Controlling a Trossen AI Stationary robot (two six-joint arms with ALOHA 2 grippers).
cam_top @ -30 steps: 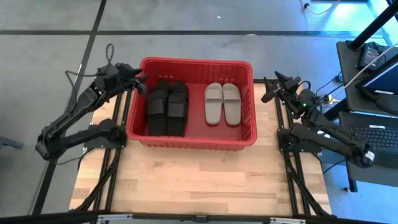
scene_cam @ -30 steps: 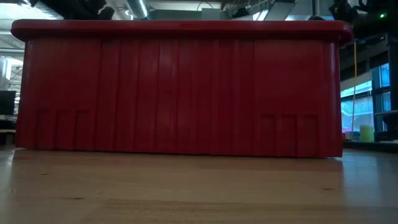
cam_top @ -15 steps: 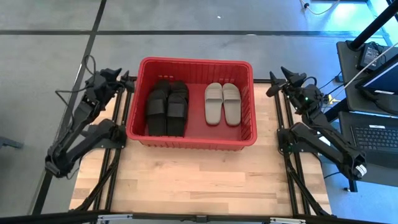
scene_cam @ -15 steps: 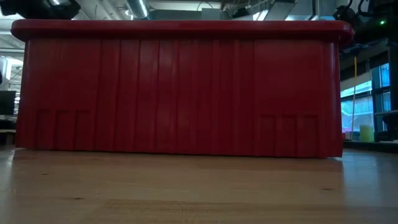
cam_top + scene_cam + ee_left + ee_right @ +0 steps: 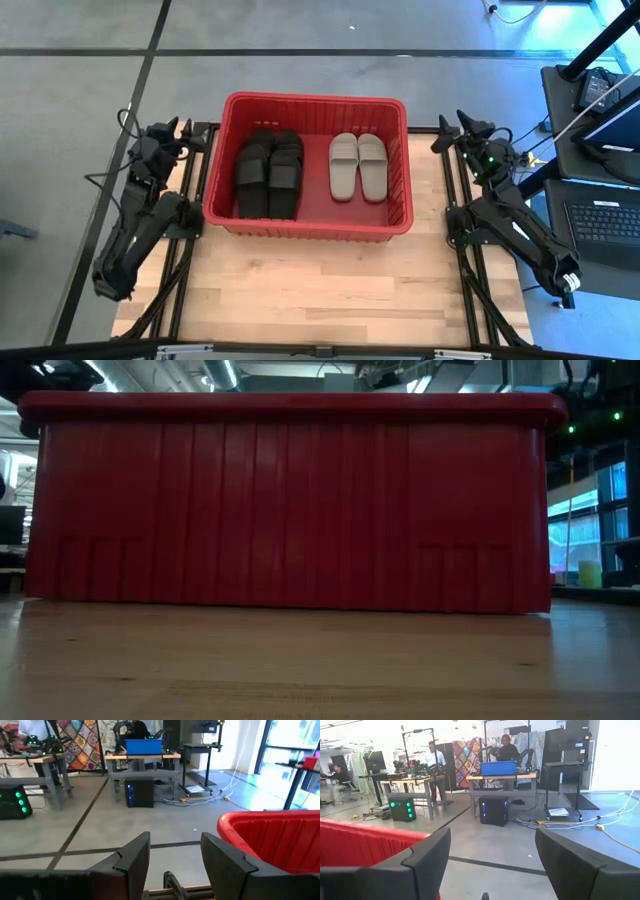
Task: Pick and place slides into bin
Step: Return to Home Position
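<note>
Left gripper hovers over the far left corner of the table, near the far left corner of the bin, fingers apart with nothing between them; right gripper hangs past the bin's far right corner, fingers spread wider, also empty; the bin stands on the table's far half; black slides lie packed together in its left half; beige slides lie side by side in its right half, apart from the black ones.
</note>
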